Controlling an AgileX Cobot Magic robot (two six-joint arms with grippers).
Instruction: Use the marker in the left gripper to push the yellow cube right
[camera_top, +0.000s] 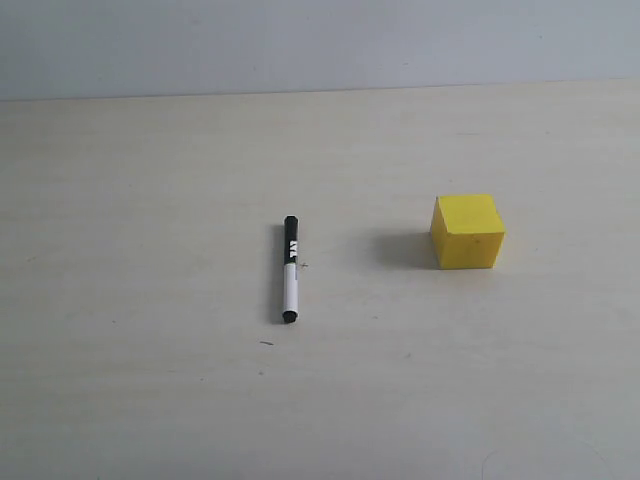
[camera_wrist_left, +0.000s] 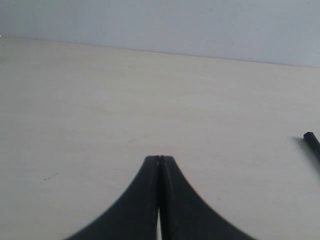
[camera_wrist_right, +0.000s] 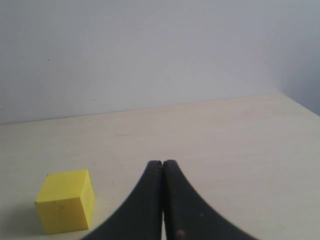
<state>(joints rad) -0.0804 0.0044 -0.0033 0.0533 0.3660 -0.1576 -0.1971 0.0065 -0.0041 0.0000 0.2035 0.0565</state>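
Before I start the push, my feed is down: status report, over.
Left end effector shut, empty. Right end effector shut, empty. Marker lying on table, apart from yellow cube. Nothing between them.

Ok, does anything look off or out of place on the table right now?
The marker lies flat on the table, not in the left claw, which is shut on nothing. The cube sits flat, apart from the marker. Nothing looks spilled or damaged.

The left gripper hangs over the pale counter, its black fingers pressed together on nothing. The black end of the marker lies apart from it, well short of the counter's far edge.
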